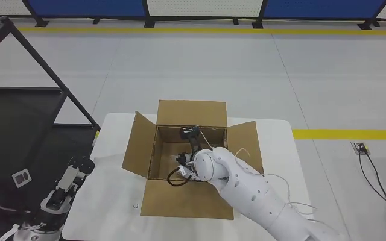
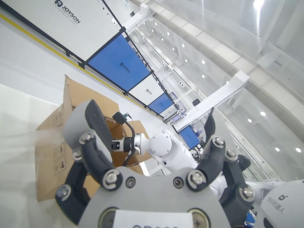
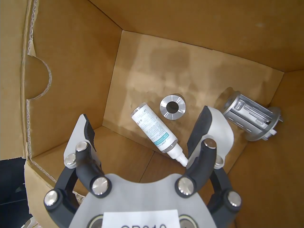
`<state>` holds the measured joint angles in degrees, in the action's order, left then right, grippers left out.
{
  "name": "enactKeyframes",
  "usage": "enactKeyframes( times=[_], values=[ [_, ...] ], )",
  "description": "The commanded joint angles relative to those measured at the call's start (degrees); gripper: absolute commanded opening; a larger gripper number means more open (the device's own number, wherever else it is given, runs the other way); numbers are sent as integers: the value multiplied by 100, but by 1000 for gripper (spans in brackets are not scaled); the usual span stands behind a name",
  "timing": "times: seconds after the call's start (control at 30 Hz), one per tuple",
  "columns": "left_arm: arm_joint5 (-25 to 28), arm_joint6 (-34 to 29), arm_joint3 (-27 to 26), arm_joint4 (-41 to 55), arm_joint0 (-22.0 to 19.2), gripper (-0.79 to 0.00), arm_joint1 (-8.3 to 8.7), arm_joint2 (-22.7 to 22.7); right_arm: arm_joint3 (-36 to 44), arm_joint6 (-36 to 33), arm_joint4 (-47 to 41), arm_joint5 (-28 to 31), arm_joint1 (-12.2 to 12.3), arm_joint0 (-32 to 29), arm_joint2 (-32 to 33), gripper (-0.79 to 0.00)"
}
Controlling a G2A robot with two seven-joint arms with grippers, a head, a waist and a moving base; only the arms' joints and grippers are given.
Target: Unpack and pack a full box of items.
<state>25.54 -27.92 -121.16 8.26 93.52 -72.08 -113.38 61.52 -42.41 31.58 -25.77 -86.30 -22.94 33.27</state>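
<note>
An open cardboard box [image 1: 181,202] stands on the white table [image 1: 114,175], flaps spread. My right arm is over its opening, and my right gripper [image 3: 144,117] hangs open above the box floor. Below it lie a white tube [image 3: 155,131] with a nozzle, a small metal ring-shaped cylinder [image 3: 172,107] and a larger ribbed metal cylinder [image 3: 253,117] in the corner. My left gripper [image 2: 152,119] is open and holds nothing, tilted upward beside the table's left edge [image 1: 72,175], well away from the box [image 2: 52,153].
A black frame with dark fabric [image 1: 36,126] stands left of the table. Cables trail from my right arm [image 1: 241,187] over the box's right flap. A small ring-like item [image 1: 137,208] lies on the table by the front flap.
</note>
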Motion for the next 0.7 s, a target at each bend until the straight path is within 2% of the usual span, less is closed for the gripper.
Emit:
enactKeyframes(
  times=[0.0,0.1,0.27,0.43,0.63,0.67],
  values=[
    [0,0,0,0,0,0,0,0,2,-1,2,-1,1,-1,1,0],
    [-102,32,11,119,-5,0,-2,42,0,30,6,15,3,-18,10,0],
    [-593,95,44,654,-198,0,23,-19,-180,127,132,71,-22,-130,58,0],
    [-839,260,106,841,-272,0,37,-146,-748,89,196,-183,-234,67,-102,0],
    [-894,300,120,928,-249,0,39,-197,-1420,117,-2,164,-515,311,-213,0],
    [-894,300,120,928,-249,0,39,-197,-1515,129,-33,209,-565,346,-232,-102]
  ],
)
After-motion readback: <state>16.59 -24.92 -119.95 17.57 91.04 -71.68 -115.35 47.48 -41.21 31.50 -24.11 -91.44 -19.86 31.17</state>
